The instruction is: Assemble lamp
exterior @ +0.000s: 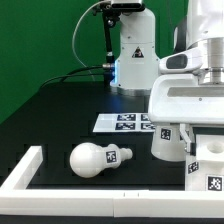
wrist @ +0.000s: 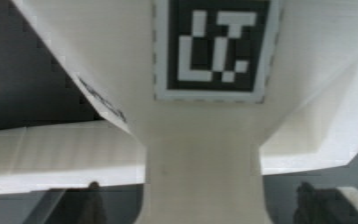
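The lamp's bulb point(exterior: 98, 158) lies on its side on the black table, near the front at the exterior view's left. The tapered shade point(exterior: 168, 140) stands behind it, under the arm's hand. The blocky base point(exterior: 212, 165) sits at the exterior view's right edge; in the wrist view it fills the frame as a white part point(wrist: 202, 140) with a tag. My gripper point(exterior: 200, 135) is right over the base. In the wrist view the gripper point(wrist: 206, 200) is closed on the white part, with a dark fingertip on each side.
The marker board point(exterior: 125, 122) lies flat mid-table behind the bulb. A long white rail point(exterior: 30, 165) runs along the front and the exterior view's left. The robot's white pedestal point(exterior: 135, 55) stands at the back.
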Controlling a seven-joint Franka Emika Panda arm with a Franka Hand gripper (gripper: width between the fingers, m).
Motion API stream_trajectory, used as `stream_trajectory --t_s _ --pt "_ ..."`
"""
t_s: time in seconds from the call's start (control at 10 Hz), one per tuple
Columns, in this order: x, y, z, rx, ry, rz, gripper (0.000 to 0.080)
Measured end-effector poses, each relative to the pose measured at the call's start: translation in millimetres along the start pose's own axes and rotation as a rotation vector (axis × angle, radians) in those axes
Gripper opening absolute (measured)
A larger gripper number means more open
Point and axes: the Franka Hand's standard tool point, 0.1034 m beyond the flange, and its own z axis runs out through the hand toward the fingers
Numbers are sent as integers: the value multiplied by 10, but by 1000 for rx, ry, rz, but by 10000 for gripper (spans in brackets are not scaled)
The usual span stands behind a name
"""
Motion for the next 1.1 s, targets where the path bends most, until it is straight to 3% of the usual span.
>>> stream_trajectory --t_s 0.5,0.7,1.1 --pt "-49 3 34 -3 -2 -12 532" --pt "-52 4 35 -4 -3 -13 677" --pt "-52 5 35 -4 -3 -14 698"
